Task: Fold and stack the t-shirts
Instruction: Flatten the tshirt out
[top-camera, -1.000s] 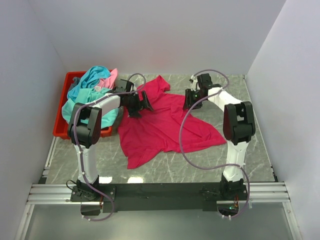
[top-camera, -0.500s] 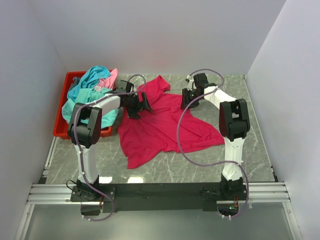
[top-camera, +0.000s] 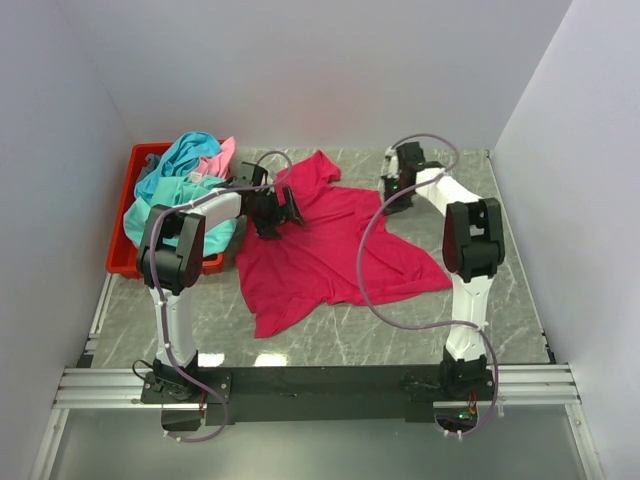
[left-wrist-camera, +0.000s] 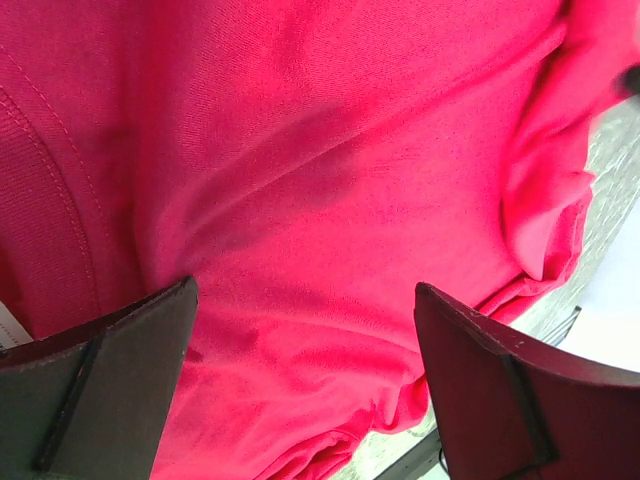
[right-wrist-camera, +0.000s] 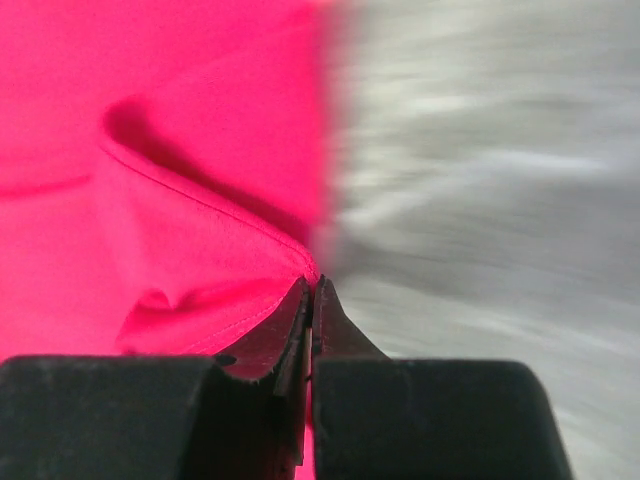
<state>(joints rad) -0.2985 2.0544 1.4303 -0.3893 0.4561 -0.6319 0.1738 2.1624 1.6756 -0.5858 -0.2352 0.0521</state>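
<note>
You've got the grey table (top-camera: 400, 340) with the magenta-red t-shirt (top-camera: 320, 250) sprawled across the middle of it, rumpled, not yet folded. Its long axis runs on a slant from the far sleeve down to the near-left hem, and one flap trails out to the right.

Over on the left, the red bin (top-camera: 117, 255) holds the teal t-shirt (top-camera: 180, 160) and the pink t-shirt (top-camera: 222, 155), heaped together and untouched.

Now your arms. The left gripper (top-camera: 275, 212) hangs over the shirt's far-left part, and its wrist view shows the fingers (left-wrist-camera: 110, 390) spread wide with cloth filling the gap and nothing pinched. The right gripper (top-camera: 393, 190) sits at the far-right edge of the shirt. Up close, the right gripper (right-wrist-camera: 311, 300) has its jaws pressed together on a folded bit of hem, right where red meets bare table.

So the cloth lies left and nearward of your right pincer, and directly beneath your left. My call: the left needs to close on its side before you can stretch that far edge straight.
</note>
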